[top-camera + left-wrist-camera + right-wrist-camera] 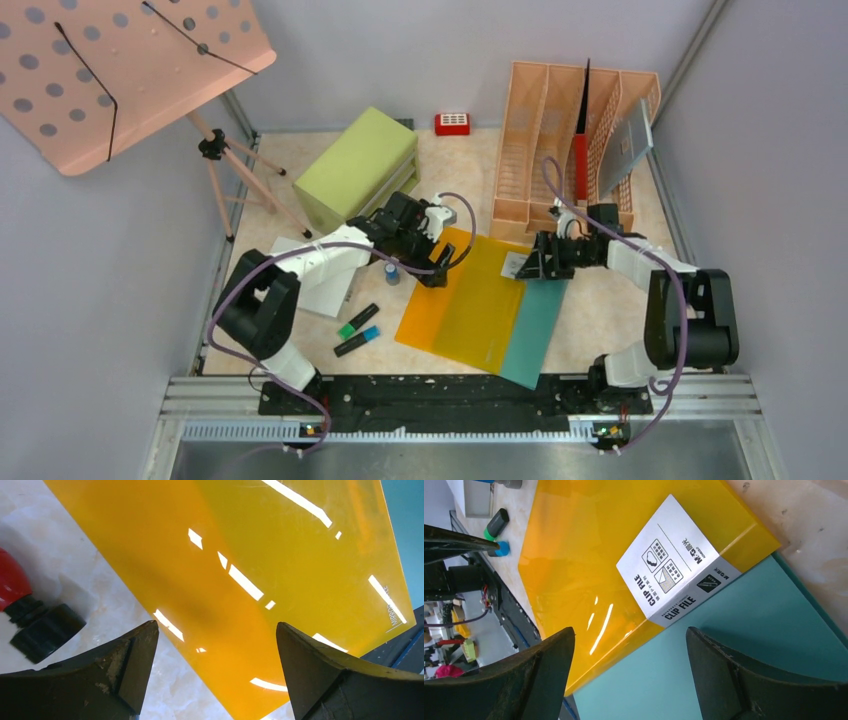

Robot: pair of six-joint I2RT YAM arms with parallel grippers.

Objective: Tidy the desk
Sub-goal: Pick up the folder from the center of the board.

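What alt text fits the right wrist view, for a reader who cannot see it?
The right gripper, jaws open, hangs above a yellow clip file that lies partly over a teal file on the desk. A white label reading CLIP FILE sits at the yellow file's edge. A green-tipped marker and a blue-tipped marker lie at upper left.

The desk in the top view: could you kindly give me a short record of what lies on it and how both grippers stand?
surface: desk, beige marble pattern
centre: yellow-orange clip file overlapping a teal file
left gripper: open, over an edge of the yellow-orange clip file, holding nothing
right gripper: open, over the seam where the two files overlap, holding nothing
near left: two markers, one green-tipped and one blue-tipped
back: green drawer cabinet, peach file rack
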